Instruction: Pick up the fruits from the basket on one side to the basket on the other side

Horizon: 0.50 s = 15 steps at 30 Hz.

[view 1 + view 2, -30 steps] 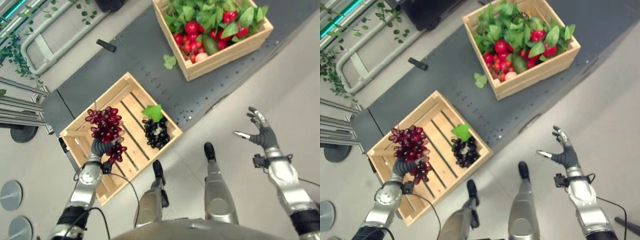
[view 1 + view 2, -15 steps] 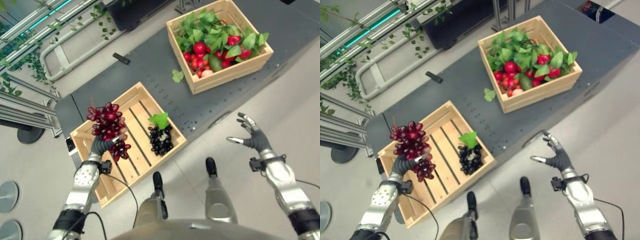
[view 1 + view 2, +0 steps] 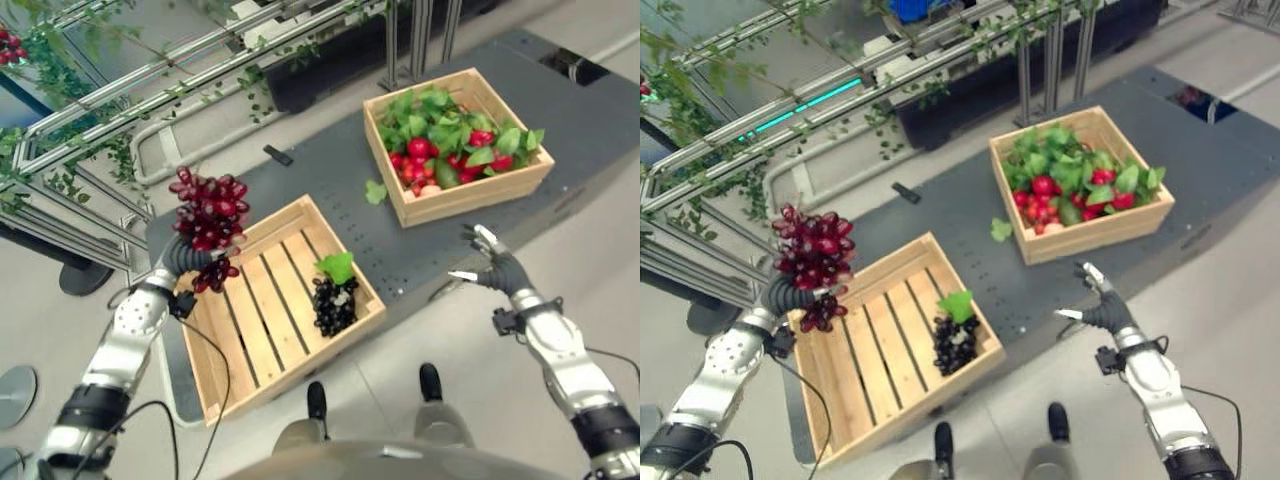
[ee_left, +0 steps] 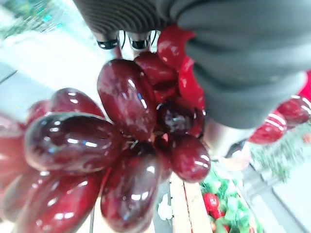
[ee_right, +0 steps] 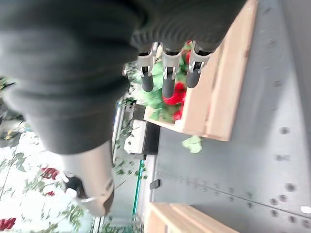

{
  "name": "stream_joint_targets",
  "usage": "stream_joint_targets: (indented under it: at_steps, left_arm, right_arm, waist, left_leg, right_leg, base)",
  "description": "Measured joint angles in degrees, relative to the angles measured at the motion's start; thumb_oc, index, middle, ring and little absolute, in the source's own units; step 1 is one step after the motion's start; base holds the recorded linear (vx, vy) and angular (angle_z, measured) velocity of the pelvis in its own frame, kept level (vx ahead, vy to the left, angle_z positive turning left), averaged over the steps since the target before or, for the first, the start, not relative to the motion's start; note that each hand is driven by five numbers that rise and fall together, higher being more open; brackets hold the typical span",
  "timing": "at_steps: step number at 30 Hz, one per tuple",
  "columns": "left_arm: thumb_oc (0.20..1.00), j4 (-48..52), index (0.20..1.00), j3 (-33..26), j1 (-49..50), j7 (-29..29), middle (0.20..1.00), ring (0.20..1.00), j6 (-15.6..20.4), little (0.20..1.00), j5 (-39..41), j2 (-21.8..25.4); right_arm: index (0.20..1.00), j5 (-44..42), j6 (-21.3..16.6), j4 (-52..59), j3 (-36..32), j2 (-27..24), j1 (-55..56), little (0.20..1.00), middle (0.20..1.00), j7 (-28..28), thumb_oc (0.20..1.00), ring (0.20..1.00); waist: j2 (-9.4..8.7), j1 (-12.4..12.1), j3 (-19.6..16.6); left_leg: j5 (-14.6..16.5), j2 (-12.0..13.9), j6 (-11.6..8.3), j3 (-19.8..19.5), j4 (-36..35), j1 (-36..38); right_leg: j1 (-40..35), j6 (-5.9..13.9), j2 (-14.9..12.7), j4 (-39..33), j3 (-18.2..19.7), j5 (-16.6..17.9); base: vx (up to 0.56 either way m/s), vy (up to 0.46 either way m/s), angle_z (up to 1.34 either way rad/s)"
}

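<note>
My left hand [image 3: 184,258] is shut on a bunch of dark red grapes [image 3: 209,214], held up above the far left corner of the near slatted wooden crate [image 3: 255,312]. Up close the red grapes [image 4: 112,145] hang in front of the curled fingers. A bunch of black grapes with a green leaf [image 3: 333,298] lies inside that crate at its right end. The far wooden crate [image 3: 470,196] is full of red fruits and green leaves. My right hand [image 3: 492,267] hovers open over the table's front edge, near the far crate's front wall, holding nothing.
Both crates stand on a dark grey table [image 3: 330,190]. A loose green leaf [image 3: 375,191] lies by the far crate, and a small black object [image 3: 277,155] sits near the table's back edge. Metal rails with ivy [image 3: 120,110] run behind the table.
The camera view has shifted upward and back. My left hand has lifted the red grapes higher, toward the crate's far left corner. My right hand has moved closer to the table edge.
</note>
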<state>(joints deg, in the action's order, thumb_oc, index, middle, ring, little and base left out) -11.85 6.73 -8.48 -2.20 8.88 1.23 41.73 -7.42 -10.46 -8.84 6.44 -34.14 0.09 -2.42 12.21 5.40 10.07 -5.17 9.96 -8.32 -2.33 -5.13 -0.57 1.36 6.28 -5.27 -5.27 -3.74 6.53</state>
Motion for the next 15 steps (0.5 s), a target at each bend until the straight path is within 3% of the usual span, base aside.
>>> stream_joint_targets:
  at_steps: [5, 7, 15]
  left_arm:
    - [0.2, 1.97, 0.2, 3.81, -3.74, -0.48, 0.2, 0.2, -0.04, 0.2, -3.62, 3.62]
    - [0.2, 1.93, 0.2, 7.94, -7.54, -1.5, 0.2, 0.2, -0.57, 0.2, -5.2, 5.79]
    - [0.2, 1.92, 0.2, 18.96, -20.1, -2.72, 0.2, 0.2, -0.73, 0.2, -12.44, 5.93]
  right_arm:
    - [1.0, 1.81, 0.79, 1.12, 1.22, -0.12, -3.07, 1.0, 1.0, -0.4, 1.0, 1.0]
    - [1.0, 2.99, 1.51, 1.18, 1.51, -0.27, -4.9, 1.0, 1.0, -0.33, 1.0, 1.0]
    - [1.0, 5.61, 3.41, 1.6, 6.23, 0.6, -10.92, 1.0, 1.0, -0.34, 1.0, 1.0]
  waist:
    - [0.04, -0.27, -1.24]
    - [0.0, -0.19, -1.7]
    - [0.15, -0.16, -2.98]
  left_leg:
    - [0.26, 0.03, -0.04, -0.4, 0.01, 0.84]
    - [0.24, -0.07, -0.06, -0.91, 0.03, 1.27]
    - [0.06, -0.16, -0.45, -1.1, 0.04, 2.41]
  right_leg:
    - [-1.36, 0.29, 0.07, -0.02, -0.12, -0.52]
    - [-2.09, 0.35, 0.08, -0.01, -0.2, -0.89]
    - [-3.72, 0.43, -0.01, -0.02, -1.14, -1.41]
  base:
    - [0.05, -0.03, 0.07]
    - [0.02, -0.028, 0.1]
    - [0.02, -0.014, 0.05]
